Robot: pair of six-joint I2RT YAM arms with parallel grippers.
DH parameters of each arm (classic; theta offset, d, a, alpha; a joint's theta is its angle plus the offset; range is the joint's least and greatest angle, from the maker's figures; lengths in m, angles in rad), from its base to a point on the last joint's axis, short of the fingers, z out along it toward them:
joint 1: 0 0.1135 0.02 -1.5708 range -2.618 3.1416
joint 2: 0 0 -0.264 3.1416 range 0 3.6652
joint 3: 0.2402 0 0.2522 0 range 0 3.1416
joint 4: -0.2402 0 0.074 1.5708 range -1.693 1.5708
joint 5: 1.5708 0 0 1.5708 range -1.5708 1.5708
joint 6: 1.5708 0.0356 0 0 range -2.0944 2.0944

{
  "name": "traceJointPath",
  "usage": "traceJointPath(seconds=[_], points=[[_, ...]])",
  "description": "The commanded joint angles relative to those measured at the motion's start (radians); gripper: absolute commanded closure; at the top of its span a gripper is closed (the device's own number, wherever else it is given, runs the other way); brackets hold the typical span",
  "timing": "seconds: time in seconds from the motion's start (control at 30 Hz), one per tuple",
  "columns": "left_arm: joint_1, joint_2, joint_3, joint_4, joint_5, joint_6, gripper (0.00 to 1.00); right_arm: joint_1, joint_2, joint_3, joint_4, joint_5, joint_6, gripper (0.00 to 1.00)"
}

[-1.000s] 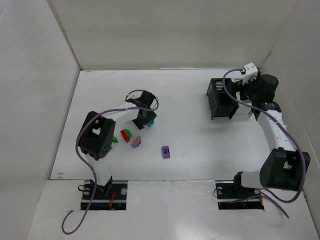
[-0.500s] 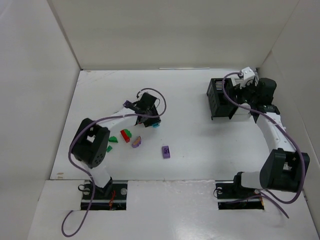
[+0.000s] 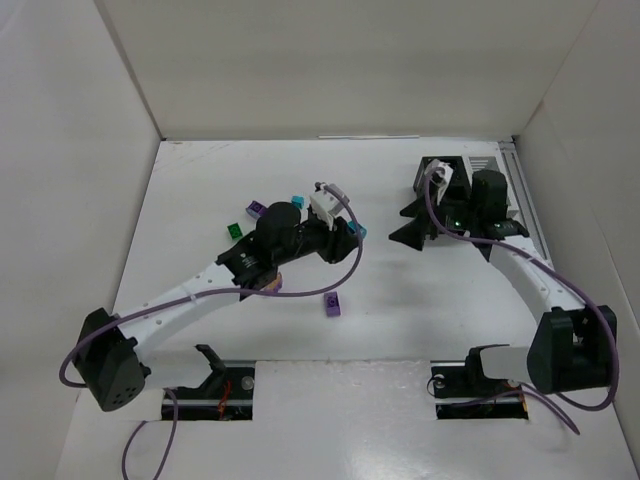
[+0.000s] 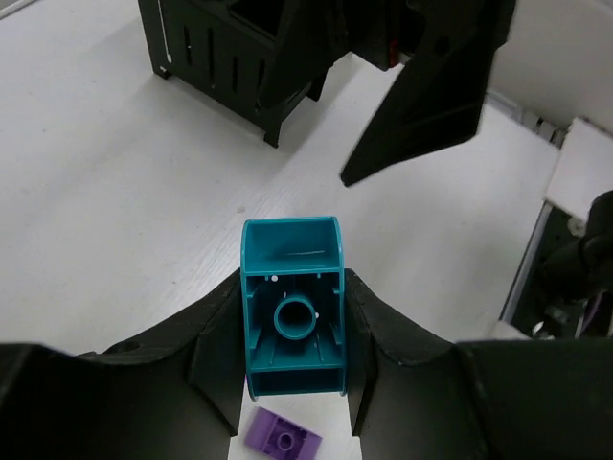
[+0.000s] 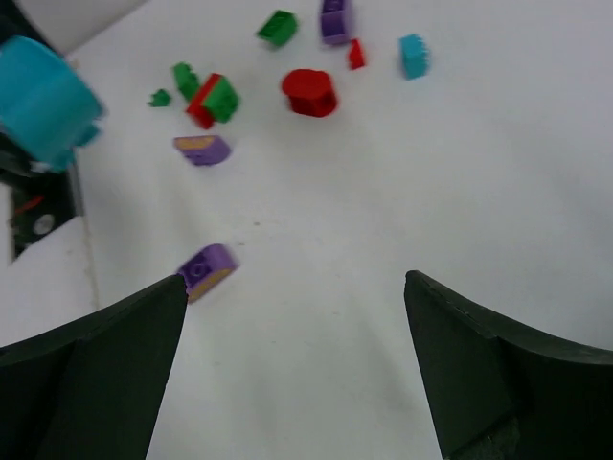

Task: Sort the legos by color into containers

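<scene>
My left gripper (image 3: 353, 232) is shut on a teal lego (image 4: 292, 316) and holds it above the table's middle, pointing at the right gripper. My right gripper (image 3: 406, 224) is open and empty, just left of the black container (image 3: 440, 178), facing the teal lego (image 5: 43, 101). Its fingers (image 5: 96, 369) frame bare table. Loose legos lie at the left: a purple one (image 3: 332, 305), another purple (image 3: 255, 208), a green one (image 3: 232, 229) and a teal one (image 3: 297, 200). The right wrist view also shows a red round piece (image 5: 308, 93) and a green-red pair (image 5: 213, 101).
A white container (image 3: 492, 165) joins the black one at the back right. White walls enclose the table on three sides. The black container (image 4: 225, 48) stands beyond the right gripper's fingers (image 4: 421, 105) in the left wrist view.
My left arm has swung right from the lego pile, carrying the teal lego to mid-table. My right gripper has come off the containers, moving left and down toward it, open.
</scene>
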Motion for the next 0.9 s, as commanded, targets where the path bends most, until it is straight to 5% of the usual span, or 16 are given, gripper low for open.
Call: traceJointPath(seconds=[0.0, 0.17, 0.43, 0.67, 0.87], points=[[-0.011, 0.036, -0.001, 0.014, 0.064, 0.181, 1.0, 0.069, -0.038, 0.034, 0.047, -0.113, 0.089, 0.0], [-0.06, 0.093, 0.058, -0.03, -0.066, 0.202, 1.0, 0.094, -0.075, 0.083, 0.047, -0.132, 0.183, 0.0], [-0.249, 0.113, 0.072, 0.034, -0.478, 0.273, 1.0, 0.176, -0.04, 0.083, 0.047, -0.077, 0.309, 0.0], [-0.309, 0.153, 0.072, 0.082, -0.638, 0.274, 1.0, 0.22, -0.031, 0.104, 0.047, 0.009, 0.376, 0.0], [-0.349, 0.185, 0.072, 0.146, -0.739, 0.304, 1.0, 0.22, -0.031, 0.071, 0.047, 0.032, 0.408, 0.11]])
